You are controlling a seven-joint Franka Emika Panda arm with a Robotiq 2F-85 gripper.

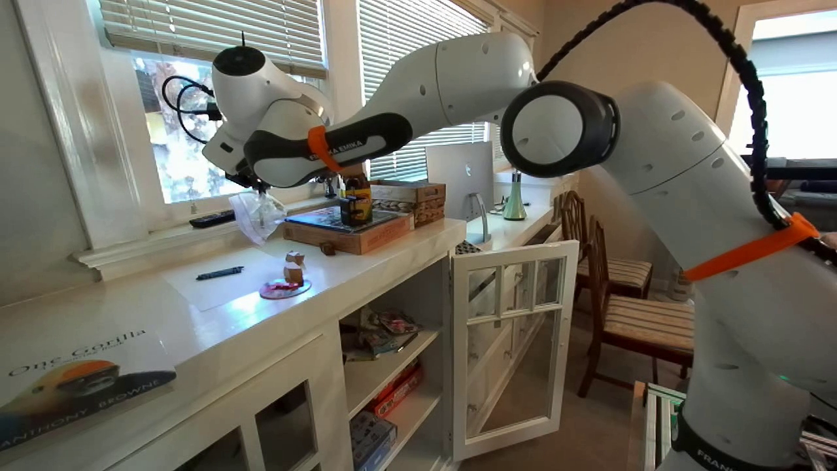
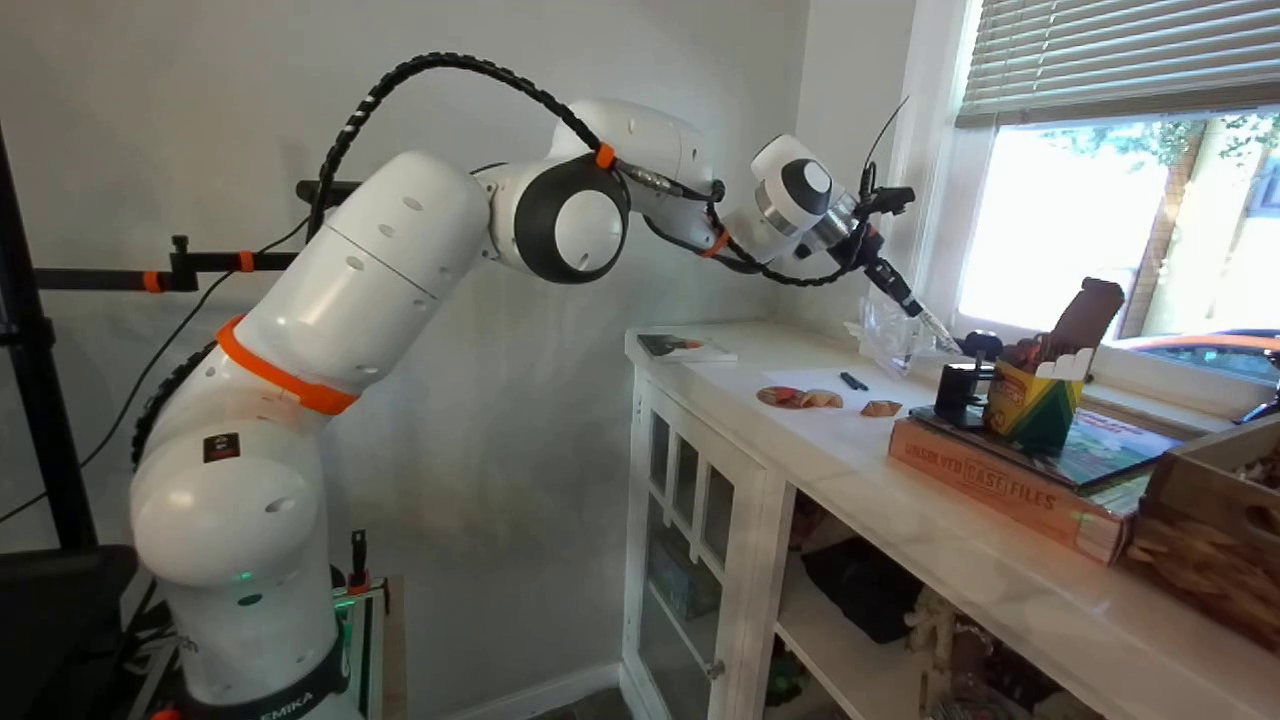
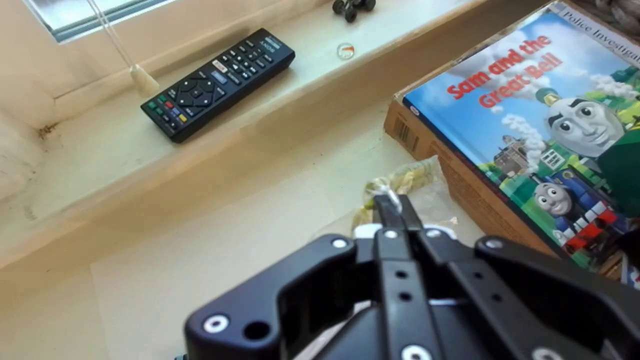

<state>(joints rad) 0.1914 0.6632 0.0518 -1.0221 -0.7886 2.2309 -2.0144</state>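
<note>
Plastic bag (image 1: 247, 219) hangs pinched in the pincer (image 3: 397, 210) near the book (image 3: 535, 135) "Sam and the Great Bell".

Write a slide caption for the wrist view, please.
Gripper pinching a clear plastic bag; remote on windowsill, storybook on box.

Window (image 2: 1060, 230): blazing now, blown out to white!
Table (image 1: 222, 324): cool glare along the front edge.
Shelves (image 2: 840, 655): sunk in shadow.
Sill (image 3: 320, 72): warm yellowish tint.
</note>
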